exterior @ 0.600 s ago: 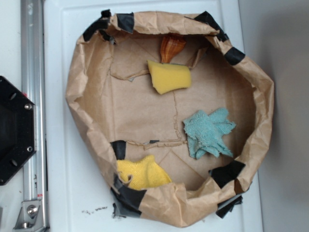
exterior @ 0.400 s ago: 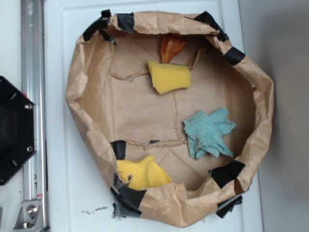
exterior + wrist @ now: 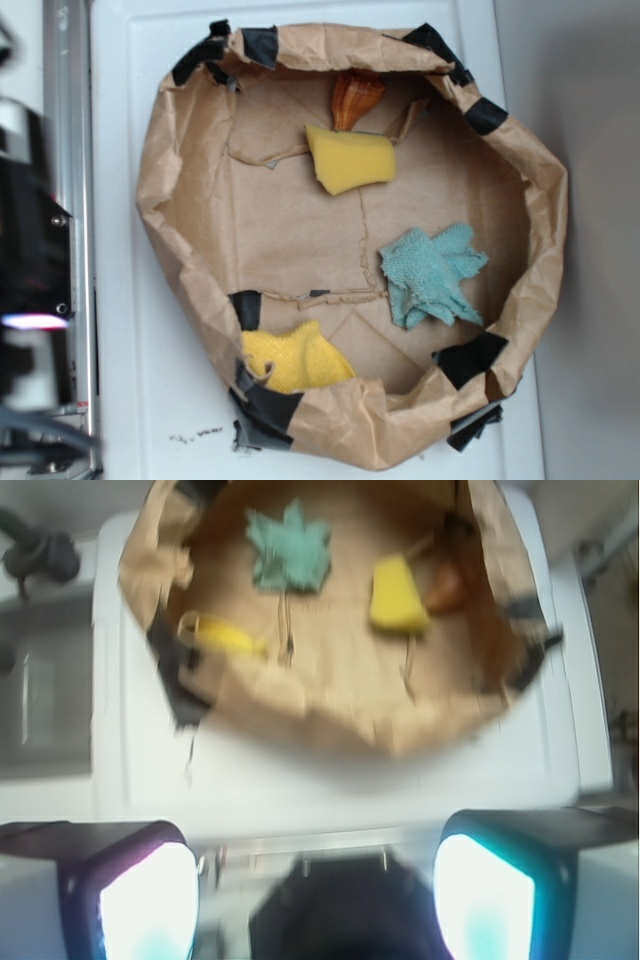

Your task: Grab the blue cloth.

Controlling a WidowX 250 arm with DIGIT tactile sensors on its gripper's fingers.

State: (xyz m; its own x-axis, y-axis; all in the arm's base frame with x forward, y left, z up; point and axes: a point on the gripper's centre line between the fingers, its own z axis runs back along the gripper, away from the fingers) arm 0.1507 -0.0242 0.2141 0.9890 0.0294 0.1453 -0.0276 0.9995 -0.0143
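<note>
Gripper spread wide, fingers glowing, holding nothing, well apart from everything. Crumpled brown paper bowl, black-taped rim. Ragged terry blue cloth lying on bowl floor, right side. One yellow cloth, one yellow sponge. Ribbed orange shell at far wall.

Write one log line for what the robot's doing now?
phase: approach | gripper: open, outside paper basin | blue cloth: untouched, inside basin

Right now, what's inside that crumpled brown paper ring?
Inside the paper ring lie the blue cloth, a yellow sponge with an orange-brown shell behind it, and a yellow cloth partly hidden under the near wall. Anything beneath the cloths is covered.
</note>
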